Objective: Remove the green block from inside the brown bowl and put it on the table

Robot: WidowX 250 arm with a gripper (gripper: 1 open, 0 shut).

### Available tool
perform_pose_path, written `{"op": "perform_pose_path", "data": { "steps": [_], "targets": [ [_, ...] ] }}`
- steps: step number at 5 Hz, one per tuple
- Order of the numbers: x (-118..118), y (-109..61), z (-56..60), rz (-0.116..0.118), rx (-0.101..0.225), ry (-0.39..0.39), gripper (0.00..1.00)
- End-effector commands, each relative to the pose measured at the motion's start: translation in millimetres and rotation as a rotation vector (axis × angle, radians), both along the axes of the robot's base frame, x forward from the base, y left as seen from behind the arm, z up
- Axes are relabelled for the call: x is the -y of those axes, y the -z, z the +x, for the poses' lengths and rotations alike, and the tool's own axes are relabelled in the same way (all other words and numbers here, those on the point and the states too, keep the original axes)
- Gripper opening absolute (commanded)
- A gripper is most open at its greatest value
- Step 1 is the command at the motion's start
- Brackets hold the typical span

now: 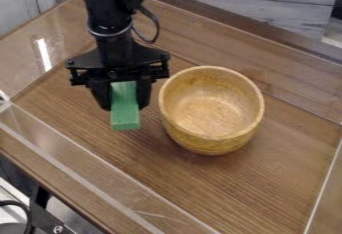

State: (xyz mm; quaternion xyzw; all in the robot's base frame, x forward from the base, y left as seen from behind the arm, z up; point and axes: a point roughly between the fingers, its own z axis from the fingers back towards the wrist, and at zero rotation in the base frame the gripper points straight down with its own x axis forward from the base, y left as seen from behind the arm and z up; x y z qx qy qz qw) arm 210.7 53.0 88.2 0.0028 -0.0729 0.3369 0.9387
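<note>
Hanging upright in the clamped pincer point(122, 90), green block point(126, 107), seemingly just above table point(80, 148), beside brown bowl point(211, 109).

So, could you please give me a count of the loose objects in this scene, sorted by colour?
Green: 1, the flat solid green rectangular block, hanging upright in the shut black pincer, outside the bowl.
Tan: 1, the round light tan wooden bowl, standing empty on the brown wood-grain table.
Total: 2 loose objects.
</note>
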Motion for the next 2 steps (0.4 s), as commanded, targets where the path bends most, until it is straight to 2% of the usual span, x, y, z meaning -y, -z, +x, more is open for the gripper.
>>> {"op": "perform_pose_path", "data": {
  "steps": [1, 2],
  "targets": [
    [-9.5, -3.5, 0.7, 0.007, 0.029, -0.015, 0.00],
    [-4.2, 2.0, -0.7, 0.010, 0.028, -0.003, 0.00]
  ]
}}
